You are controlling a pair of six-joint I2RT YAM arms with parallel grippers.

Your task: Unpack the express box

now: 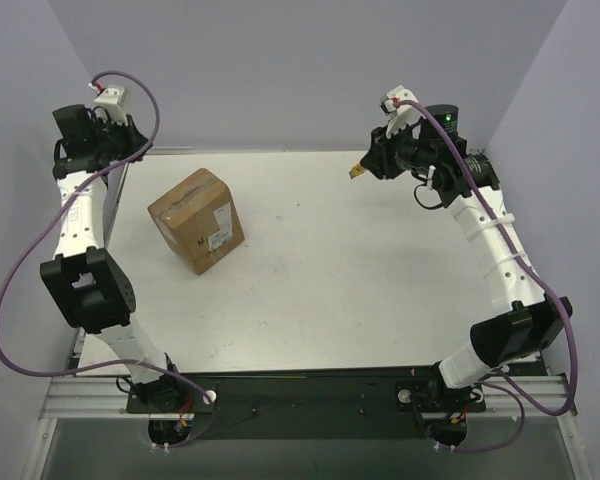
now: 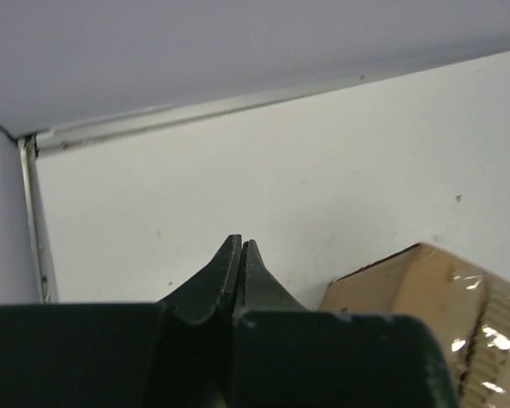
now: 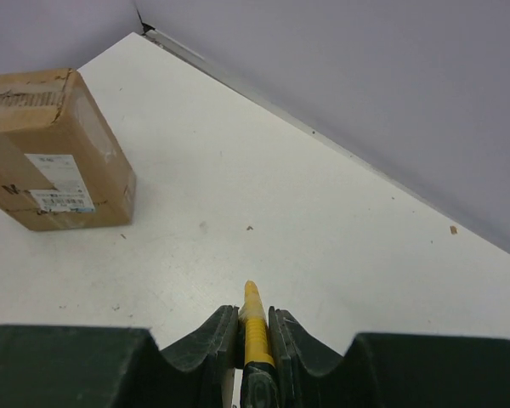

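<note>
The express box (image 1: 196, 220), a brown cardboard carton with clear tape over its top and a white label on one side, stands on the left half of the white table (image 1: 330, 270). In the left wrist view its corner (image 2: 408, 289) shows at the lower right. My left gripper (image 2: 240, 242) is shut with nothing in it, held up near the table's back left corner, apart from the box. My right gripper (image 3: 253, 310) hovers at the back right, shut on a yellow-and-black utility knife (image 3: 254, 327) whose tip (image 1: 355, 171) points left. The box (image 3: 51, 153) lies far from it.
A metal rim (image 2: 204, 109) runs along the table's back edge against the grey wall. Grey walls close in the left and right sides. Purple cables (image 1: 20, 260) loop off both arms. Small specks (image 3: 249, 228) dot the tabletop.
</note>
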